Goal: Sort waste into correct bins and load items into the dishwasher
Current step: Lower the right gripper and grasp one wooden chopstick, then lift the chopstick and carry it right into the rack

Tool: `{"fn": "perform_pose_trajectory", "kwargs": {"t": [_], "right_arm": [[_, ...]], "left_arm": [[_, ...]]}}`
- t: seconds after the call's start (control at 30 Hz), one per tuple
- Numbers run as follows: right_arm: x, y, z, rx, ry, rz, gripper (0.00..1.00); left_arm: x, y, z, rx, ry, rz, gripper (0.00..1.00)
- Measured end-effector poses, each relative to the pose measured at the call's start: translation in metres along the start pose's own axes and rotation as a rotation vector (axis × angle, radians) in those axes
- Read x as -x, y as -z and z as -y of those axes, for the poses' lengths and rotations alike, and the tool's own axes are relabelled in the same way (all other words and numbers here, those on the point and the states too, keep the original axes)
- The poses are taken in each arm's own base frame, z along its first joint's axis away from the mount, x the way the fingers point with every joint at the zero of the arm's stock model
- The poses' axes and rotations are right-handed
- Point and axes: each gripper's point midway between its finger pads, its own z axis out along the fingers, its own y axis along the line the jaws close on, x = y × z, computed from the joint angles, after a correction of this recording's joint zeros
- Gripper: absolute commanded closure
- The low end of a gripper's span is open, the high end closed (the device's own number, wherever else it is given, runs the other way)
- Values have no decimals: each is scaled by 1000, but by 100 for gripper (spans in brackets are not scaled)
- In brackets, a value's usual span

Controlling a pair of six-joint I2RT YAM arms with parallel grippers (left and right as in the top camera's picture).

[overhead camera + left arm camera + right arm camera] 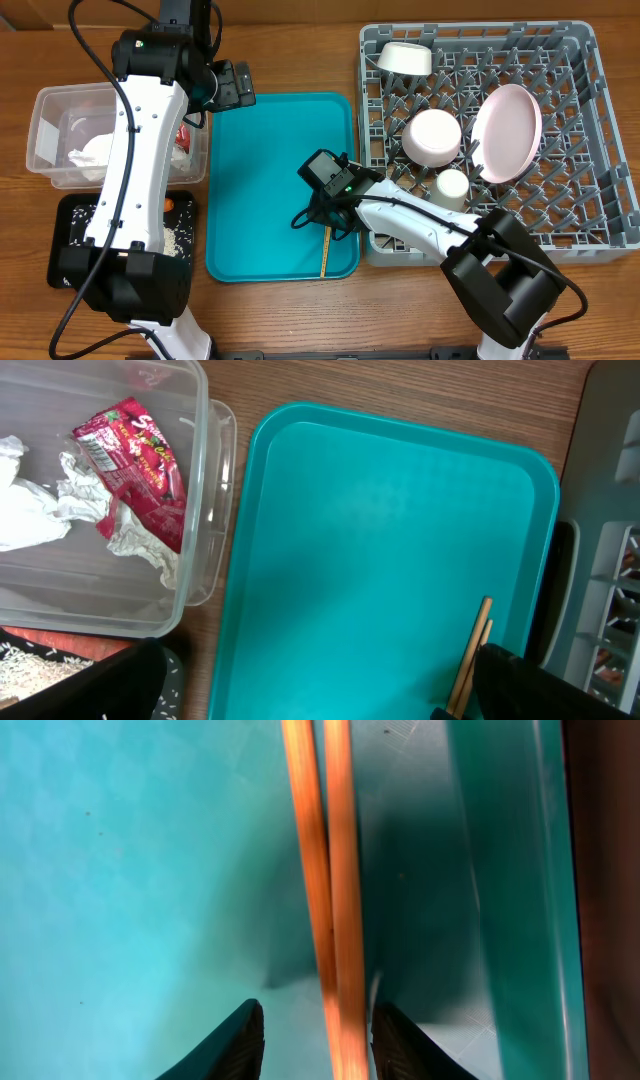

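Two wooden chopsticks [326,256] lie side by side on the teal tray [270,150] near its front right corner. My right gripper [322,220] is partly open, closing, and low over them. In the right wrist view the chopsticks [330,870] run between its two fingers [320,1045], closer to the right one. My left gripper [238,85] is open and empty above the tray's far left corner; its fingers [320,700] frame the tray [400,540] and the chopsticks [472,655]. The clear tub [50,110] holds the red wrapper [135,455] and the white tissue [30,510].
The black tray [70,235] holds rice grains and a carrot [168,205]. The grey dish rack [600,200] at right holds a pink plate [507,132], two white bowls [405,57] [433,137] and a cup [452,187].
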Motion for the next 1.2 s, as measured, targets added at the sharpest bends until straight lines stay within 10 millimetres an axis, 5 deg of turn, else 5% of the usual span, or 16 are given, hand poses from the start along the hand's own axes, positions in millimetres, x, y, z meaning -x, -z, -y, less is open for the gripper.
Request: {"fn": "perform_pose_trajectory", "kwargs": {"t": [0.17, 0.33, 0.6, 0.7, 1.2], "right_arm": [[1, -3, 2, -12, -25, 5, 64], [3, -5, 1, -7, -40, 17, 79], [3, -5, 1, -9, -47, 16, 83], [3, -6, 1, -9, -42, 16, 96], [2, -3, 3, -28, -38, 4, 96]], "left_arm": [[0, 0, 0, 0, 0, 0, 0], [0, 0, 0, 0, 0, 0, 0], [0, 0, 0, 0, 0, 0, 0], [0, 0, 0, 0, 0, 0, 0], [0, 0, 0, 0, 0, 0, 0]]}}
